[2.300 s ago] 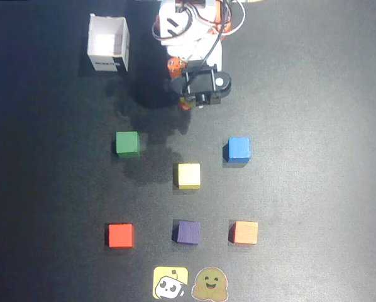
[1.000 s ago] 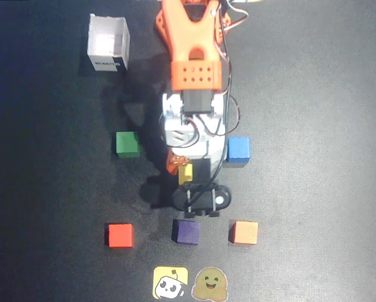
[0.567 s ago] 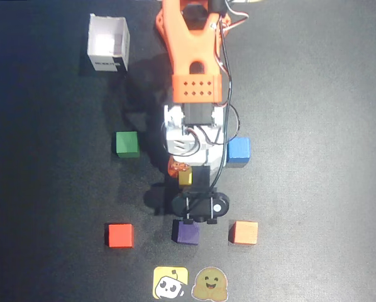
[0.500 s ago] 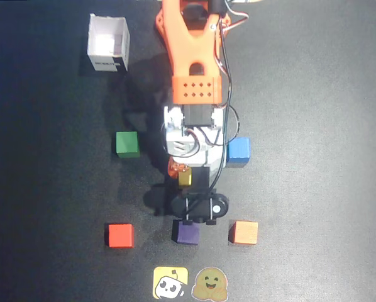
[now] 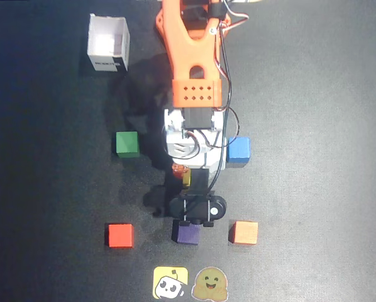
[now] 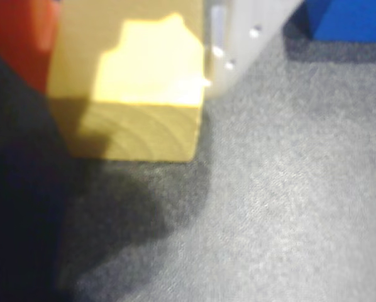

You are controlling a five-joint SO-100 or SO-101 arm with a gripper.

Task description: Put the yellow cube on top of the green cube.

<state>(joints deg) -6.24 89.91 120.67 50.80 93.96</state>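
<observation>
In the overhead view the orange arm [image 5: 197, 63] reaches down from 12 o'clock over the dark table [image 5: 314, 113], and its gripper [image 5: 185, 178] sits near the centre of the cube layout. Only a sliver of the yellow cube [image 5: 186, 180] shows there, tucked between the fingers under the wrist. In the wrist view the yellow cube [image 6: 138, 88] fills the upper left, resting on the table with an orange-red finger [image 6: 18, 38] at its left side and a pale finger [image 6: 238, 31] against its right; the claw looks pressed onto the cube. The green cube [image 5: 127, 143] stands well apart at about 10 o'clock from the gripper. The blue cube [image 5: 239, 150] lies at 2 o'clock, just beside the arm. The purple cube [image 5: 187, 234] sits at 6 o'clock, the red cube [image 5: 121, 235] at 8 o'clock, the orange cube [image 5: 243, 232] at 4 o'clock. A white box [image 5: 108, 43] stands at the upper left.
</observation>
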